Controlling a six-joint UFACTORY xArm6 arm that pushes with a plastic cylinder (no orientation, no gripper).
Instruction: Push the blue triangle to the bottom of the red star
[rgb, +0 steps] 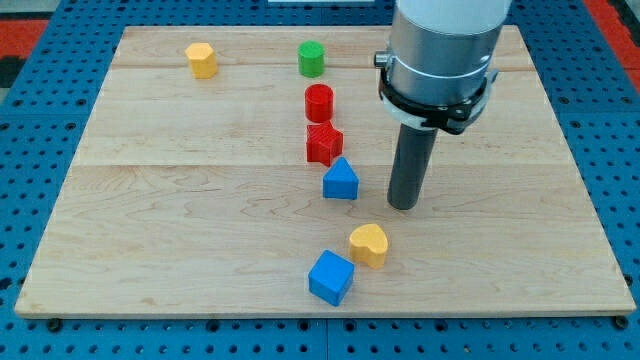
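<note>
The blue triangle (341, 180) sits on the wooden board just below and slightly right of the red star (323, 144), almost touching it. My tip (403, 206) rests on the board to the right of the blue triangle, a short gap away, and slightly lower than it. The rod rises from the tip to the grey arm body at the view's top right.
A red cylinder (319, 103) stands just above the red star, a green cylinder (312, 59) above that. A yellow block (202, 60) is at the top left. A yellow heart (369, 244) and a blue cube (331, 277) lie below my tip.
</note>
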